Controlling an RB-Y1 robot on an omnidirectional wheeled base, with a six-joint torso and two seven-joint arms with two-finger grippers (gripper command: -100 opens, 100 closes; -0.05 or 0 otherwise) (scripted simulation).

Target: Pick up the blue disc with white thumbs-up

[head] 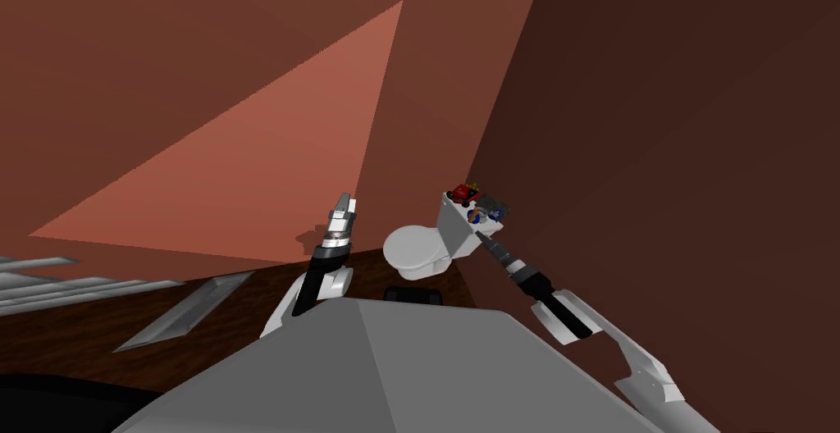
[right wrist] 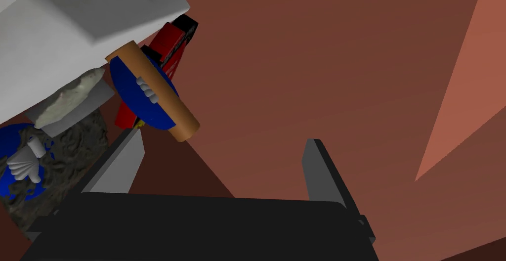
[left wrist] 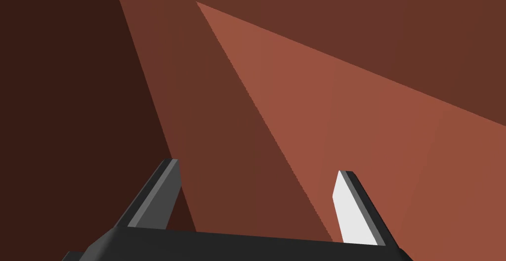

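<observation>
The right hand (right wrist: 223,138) is hovering just beside the blue disc (right wrist: 143,95) on the toilet tank (head: 455,231), fingers apart, gripping nothing; grasping and lifting are not yet done. The left hand (left wrist: 258,167) is also spread apart.

The robot's white and grey left arm (head: 305,293) rises in front of the torso, its dark wrist (head: 332,243) pointing upward. The left gripper (left wrist: 258,166), two thin light grey blades on a dark box, stands open. The right arm (head: 574,317) stretches forward, nearly straight, and the right gripper (right wrist: 224,136) holds its blade-like fingers (right wrist: 318,174) spread wide apart.
</observation>
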